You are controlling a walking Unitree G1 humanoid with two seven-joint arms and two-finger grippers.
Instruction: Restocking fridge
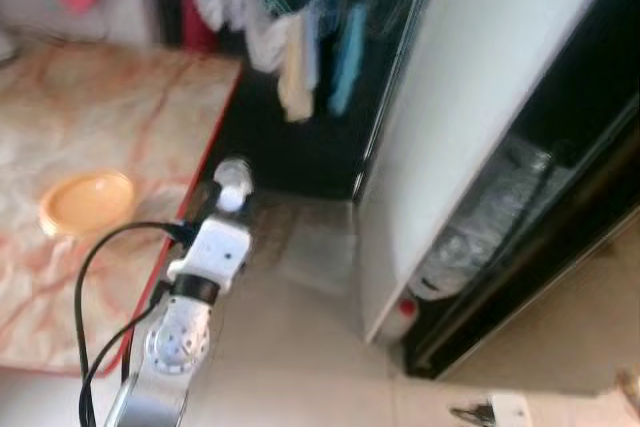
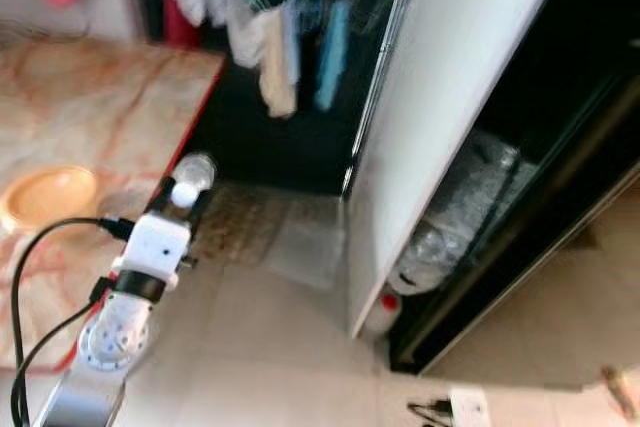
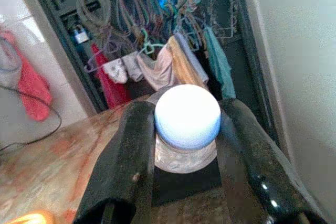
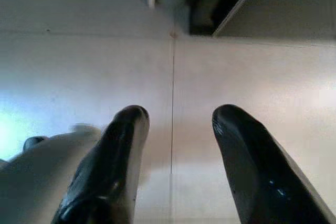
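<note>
Left wrist view: left gripper is clamping a white-capped bottle between both fingers, holding it beside the marbled tabletop, near the closed fridge. Right gripper is hanging over floor tiles, fingers apart, holding nothing.

Marbled table, pale tiled floor

A home: closed fridge, hanging laundry, clothed table.

White-capped bottle, orange plate, seemingly marbled pink table
</note>
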